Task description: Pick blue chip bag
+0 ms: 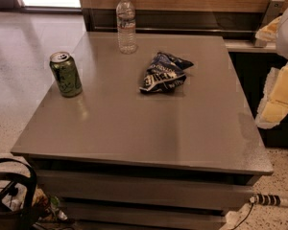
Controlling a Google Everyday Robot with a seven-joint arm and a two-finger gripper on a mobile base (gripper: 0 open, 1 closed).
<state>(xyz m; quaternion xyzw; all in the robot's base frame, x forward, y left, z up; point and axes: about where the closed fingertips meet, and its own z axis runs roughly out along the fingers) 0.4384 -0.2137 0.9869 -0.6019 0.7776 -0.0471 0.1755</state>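
The blue chip bag [164, 73] lies crumpled on the grey table [134, 128], right of centre towards the back; it is dark navy with white lettering. My gripper [269, 66] hangs at the right edge of the view, beyond the table's right side and well apart from the bag. Its two pale yellow fingers [278, 95] stand wide apart, open and empty.
A green soda can [66, 74] stands upright near the table's left edge. A clear water bottle [126, 24] stands at the back, just left of the bag. A wooden wall and ledge run behind the table. Dark bags and clutter [12, 200] sit on the floor at the front left.
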